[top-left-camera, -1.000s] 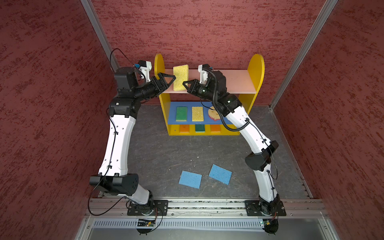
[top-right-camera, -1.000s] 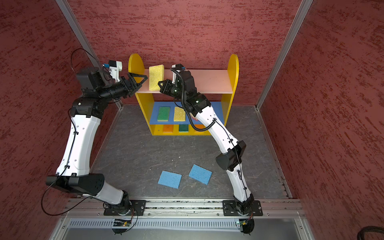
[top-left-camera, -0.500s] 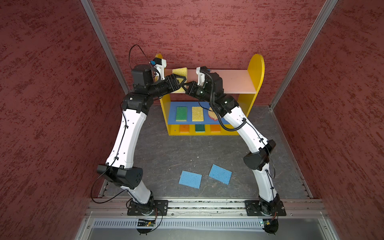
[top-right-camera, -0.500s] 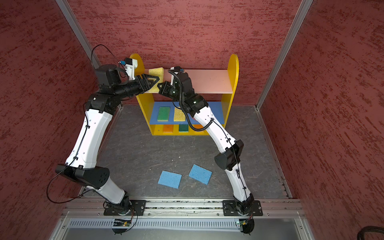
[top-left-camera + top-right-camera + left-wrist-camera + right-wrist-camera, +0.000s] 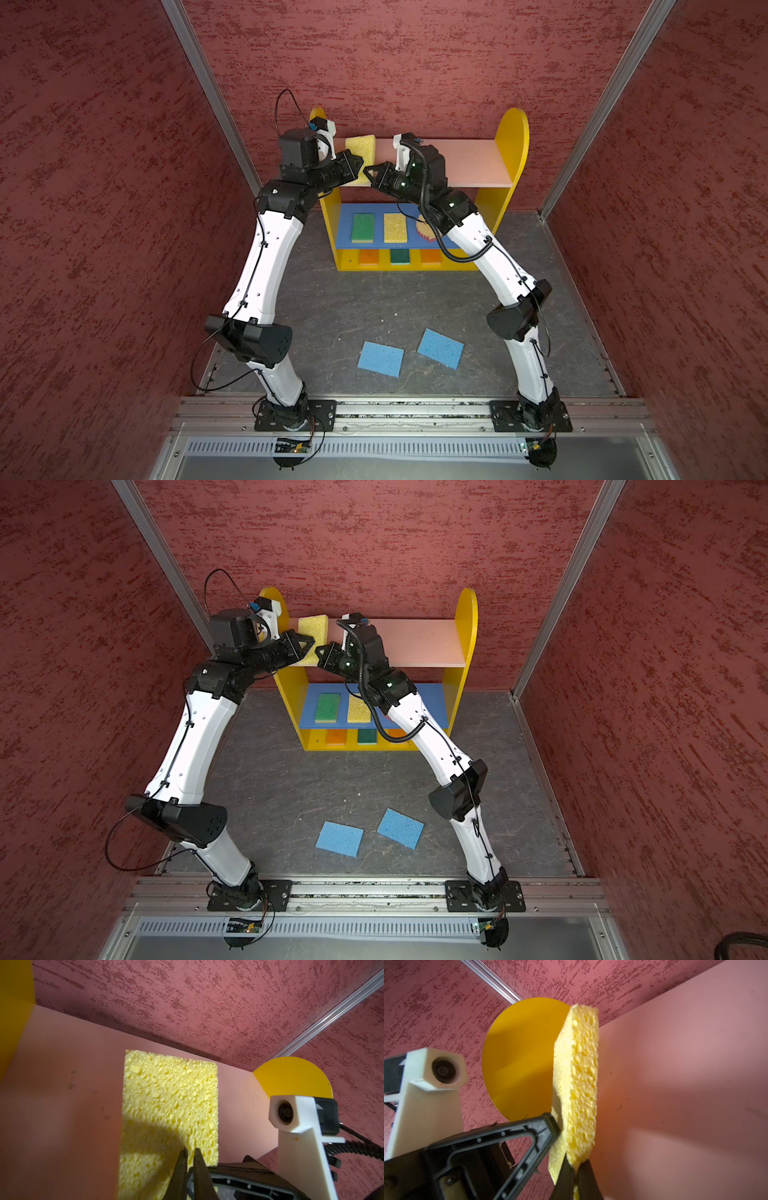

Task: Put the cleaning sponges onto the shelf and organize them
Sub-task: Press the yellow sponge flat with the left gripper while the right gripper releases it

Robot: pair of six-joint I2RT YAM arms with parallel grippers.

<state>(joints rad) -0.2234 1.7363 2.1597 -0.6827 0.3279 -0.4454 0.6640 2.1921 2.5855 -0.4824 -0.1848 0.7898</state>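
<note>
Left: my jaws, wide a second ago, are now resting together, tips touching the yellow sponge (image 5: 360, 145)'s broad face | Right: my jaws are staying clamped on its corner | Sponge: standing on edge between both jaws, over the pink top board (image 5: 473, 164) of the shelf (image 5: 514, 137) | Meaning: I'm probably tipping it flat.

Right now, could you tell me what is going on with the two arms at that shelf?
The right gripper pinches a yellow sponge by its edge, holding it upright at the left end of the shelf's pink top board. The shut left gripper presses its tip against the sponge's broad face. More sponges sit on the boards below, and two blue sponges lie on the floor.
</note>
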